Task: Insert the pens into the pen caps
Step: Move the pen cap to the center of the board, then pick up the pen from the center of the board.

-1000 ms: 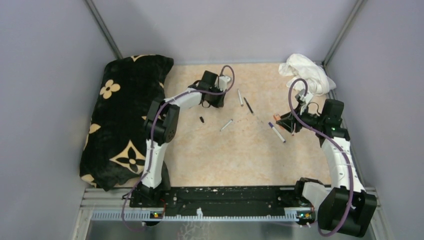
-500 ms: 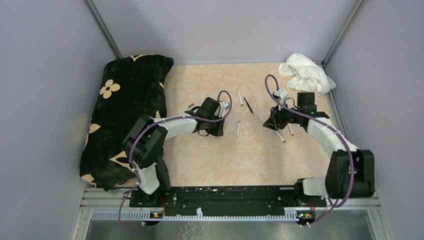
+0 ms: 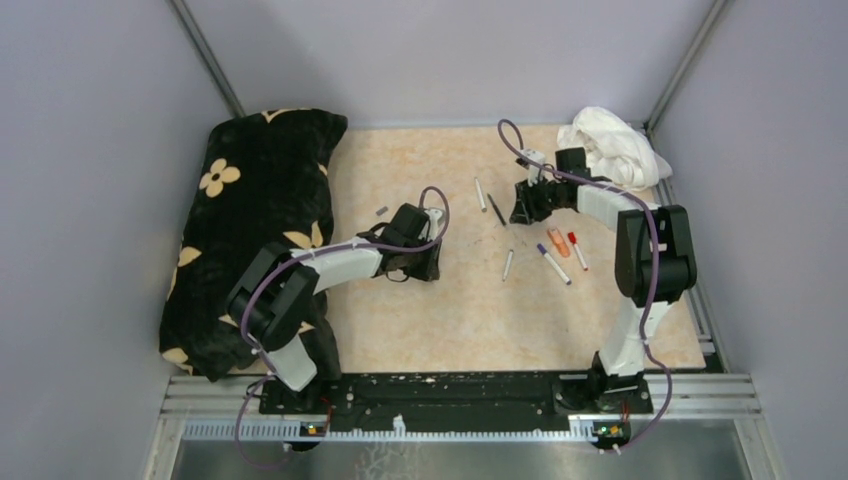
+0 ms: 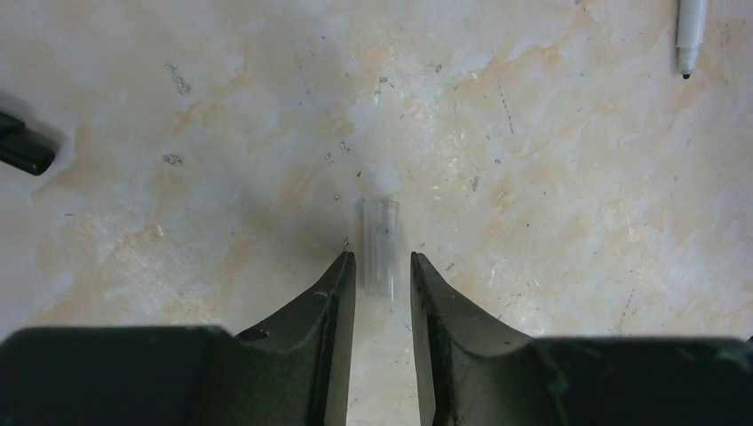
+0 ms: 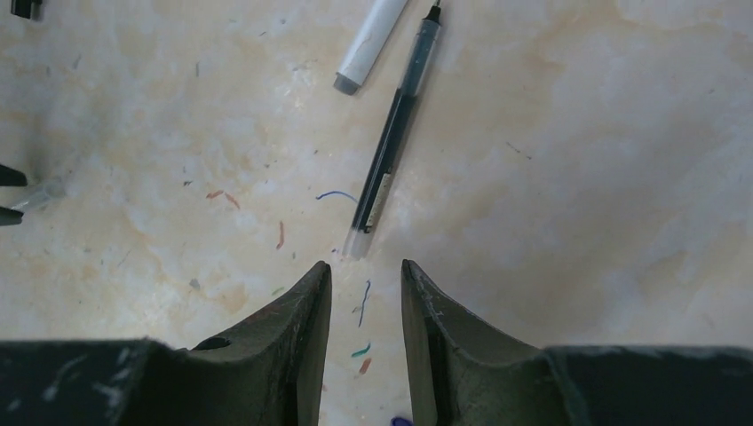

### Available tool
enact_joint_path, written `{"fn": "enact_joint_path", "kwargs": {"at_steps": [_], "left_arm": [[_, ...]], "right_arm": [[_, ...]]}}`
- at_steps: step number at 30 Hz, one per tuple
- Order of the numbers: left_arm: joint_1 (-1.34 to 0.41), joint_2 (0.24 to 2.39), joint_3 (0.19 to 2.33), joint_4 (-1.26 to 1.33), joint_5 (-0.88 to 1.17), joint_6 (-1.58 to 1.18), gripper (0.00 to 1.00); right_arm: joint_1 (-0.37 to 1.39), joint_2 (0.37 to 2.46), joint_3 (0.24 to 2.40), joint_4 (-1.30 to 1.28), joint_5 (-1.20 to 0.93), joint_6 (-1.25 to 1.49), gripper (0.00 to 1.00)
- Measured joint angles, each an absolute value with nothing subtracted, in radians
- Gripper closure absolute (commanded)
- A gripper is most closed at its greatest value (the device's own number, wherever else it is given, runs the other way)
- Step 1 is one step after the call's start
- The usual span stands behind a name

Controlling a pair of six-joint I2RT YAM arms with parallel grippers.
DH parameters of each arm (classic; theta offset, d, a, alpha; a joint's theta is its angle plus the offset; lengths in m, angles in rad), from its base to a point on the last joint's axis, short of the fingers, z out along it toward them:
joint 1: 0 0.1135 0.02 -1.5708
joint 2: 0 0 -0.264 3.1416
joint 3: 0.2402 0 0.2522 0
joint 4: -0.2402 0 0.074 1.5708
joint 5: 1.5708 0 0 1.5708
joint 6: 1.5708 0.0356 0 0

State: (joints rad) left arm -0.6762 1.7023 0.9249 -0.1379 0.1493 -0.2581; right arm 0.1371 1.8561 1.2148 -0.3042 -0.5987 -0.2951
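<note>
My left gripper (image 4: 383,259) (image 3: 424,262) is open and low over the table. A short clear-grey pen cap (image 4: 379,247) lies flat with its near end between the fingertips, and a small gap shows on each side. A black cap (image 4: 22,146) lies to its left. My right gripper (image 5: 365,266) (image 3: 521,207) is open and empty just short of the end of a dark pen (image 5: 391,142) (image 3: 496,209). A white pen (image 5: 370,43) (image 3: 481,193) lies beside the dark pen. A grey pen (image 3: 508,264), a blue-capped pen (image 3: 553,264), an orange highlighter (image 3: 558,242) and a red-capped pen (image 3: 577,250) lie to the right.
A black flowered cushion (image 3: 250,220) fills the left side of the table. A white cloth (image 3: 615,145) is bunched in the far right corner. A small grey cap (image 3: 382,211) lies near the cushion. A pen tip (image 4: 689,35) shows in the left wrist view. Ink marks dot the tabletop.
The left gripper has come nearer, over the clear-grey cap. The right arm has swung from the pens at the right to the dark pen at the back. The loose grey pen lies further right.
</note>
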Motion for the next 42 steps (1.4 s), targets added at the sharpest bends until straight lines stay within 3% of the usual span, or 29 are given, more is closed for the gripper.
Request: {"fn": "enact_joint_path", "kwargs": {"at_steps": [11,20,25,31,37,42], "left_arm": [[-0.676,1.604,0.853,-0.091,0.162,-0.272,0.43],[-0.676,1.416,0.785,-0.028,0.168,-0.278,0.4],[-0.676,1.225,0.691,0.009,0.168,-0.296,0.38],[-0.676,1.081,0.61,0.039,0.179,-0.33,0.35],[-0.676,0.968,0.527,0.056,0.202,-0.403,0.14],[-0.676,0.875,0.463,0.127,0.226,-0.472,0.02]], "right_arm": [[0.162,1.905,1.25,-0.315,-0.593,-0.284,0.62],[0.243,1.976,1.329,-0.32,-0.45,-0.264,0.62],[0.275,2.008,1.355,-0.314,-0.358,-0.257,0.75],[0.288,2.018,1.364,-0.303,-0.281,-0.26,1.0],[0.294,2.009,1.351,-0.292,-0.255,-0.258,1.0],[0.284,1.928,1.246,-0.281,-0.256,-0.243,1.0]]}}
